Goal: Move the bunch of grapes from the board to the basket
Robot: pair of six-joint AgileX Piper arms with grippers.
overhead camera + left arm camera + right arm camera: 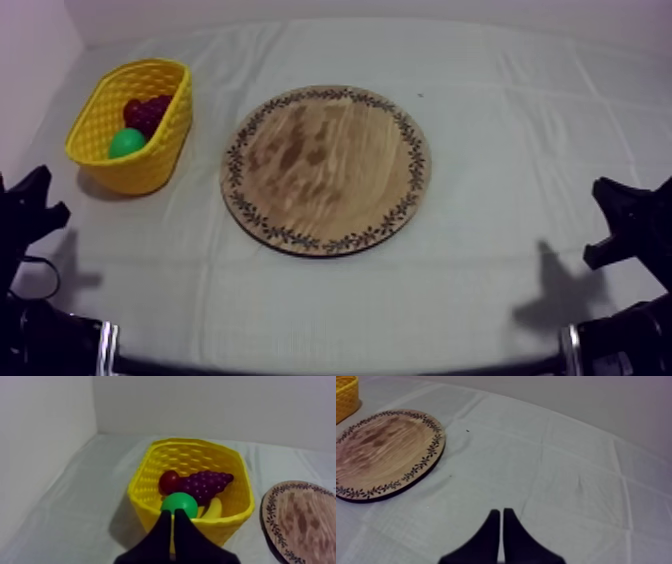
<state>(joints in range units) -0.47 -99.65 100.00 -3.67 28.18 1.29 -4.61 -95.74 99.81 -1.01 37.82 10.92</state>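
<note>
You have the bunch of grapes (205,485) lying inside the yellow basket (150,461), at the far left of the counter (500,280). It touches a small red fruit (169,481) on its left, with a green fruit (179,505) and a banana (214,510) on its near side. The round wooden board (325,168) lies right of the basket, mid-counter. Your left jaws are pressed together just short of the basket's near wall. Your right jaws are likewise together over the cloth, near and right of the board.
</note>
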